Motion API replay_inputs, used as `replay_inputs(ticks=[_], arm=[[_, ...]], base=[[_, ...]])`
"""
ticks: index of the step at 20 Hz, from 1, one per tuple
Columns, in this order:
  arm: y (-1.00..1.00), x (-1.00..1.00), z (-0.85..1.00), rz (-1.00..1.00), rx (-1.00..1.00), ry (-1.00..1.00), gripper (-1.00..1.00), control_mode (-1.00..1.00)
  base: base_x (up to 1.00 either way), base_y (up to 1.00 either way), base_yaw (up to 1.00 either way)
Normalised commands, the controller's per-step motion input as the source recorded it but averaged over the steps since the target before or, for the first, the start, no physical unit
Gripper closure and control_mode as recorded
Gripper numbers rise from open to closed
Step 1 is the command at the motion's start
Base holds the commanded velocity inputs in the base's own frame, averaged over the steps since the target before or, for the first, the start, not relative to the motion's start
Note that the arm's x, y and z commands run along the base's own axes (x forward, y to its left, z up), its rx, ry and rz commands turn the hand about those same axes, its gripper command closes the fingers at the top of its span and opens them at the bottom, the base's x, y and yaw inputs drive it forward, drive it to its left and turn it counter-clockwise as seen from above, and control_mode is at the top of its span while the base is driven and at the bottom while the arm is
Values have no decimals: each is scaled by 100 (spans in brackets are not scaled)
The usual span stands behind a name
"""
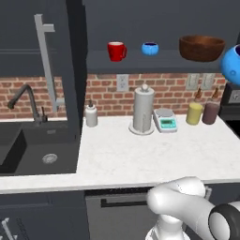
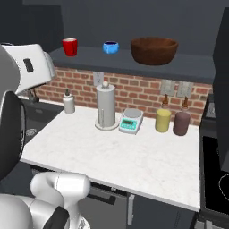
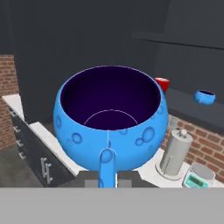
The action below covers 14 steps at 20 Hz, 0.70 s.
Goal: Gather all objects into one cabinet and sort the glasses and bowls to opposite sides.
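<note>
The claw is closed on a blue vessel, and its finger tips sit at the near wall of the vessel, at the bottom of the hand view. The vessel is held up in the air, with its dark inside open to the camera and a small blue handle hanging down at the front. In the left base view the same blue vessel shows at the right edge, just beside the right end of the shelf and level with the things on it.

On the shelf of the wide dark-grey cabinet stand three things in a row. The red mug is at the left, the second small blue vessel is in the middle, and the wooden bowl is at the right. They stand apart from each other. The cabinet door with the pale bar handle stands open at the left.

Below, on the white table, there are a soap bottle, a paper towel holder, a small kitchen scale, a yellow bottle and a dark-red bottle, all near the brick wall. A sink with a dark faucet is at the left.
</note>
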Motion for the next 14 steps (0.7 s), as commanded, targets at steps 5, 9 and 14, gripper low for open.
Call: replay_inputs(ticks=[5,9,14], arm=[[0,0,0,0,0,0,100,100],[0,0,0,0,0,0,100,100],[0,0,0,0,0,0,100,100]], base=[[100,-61,0],[100,-37,0],[100,-9,-1]])
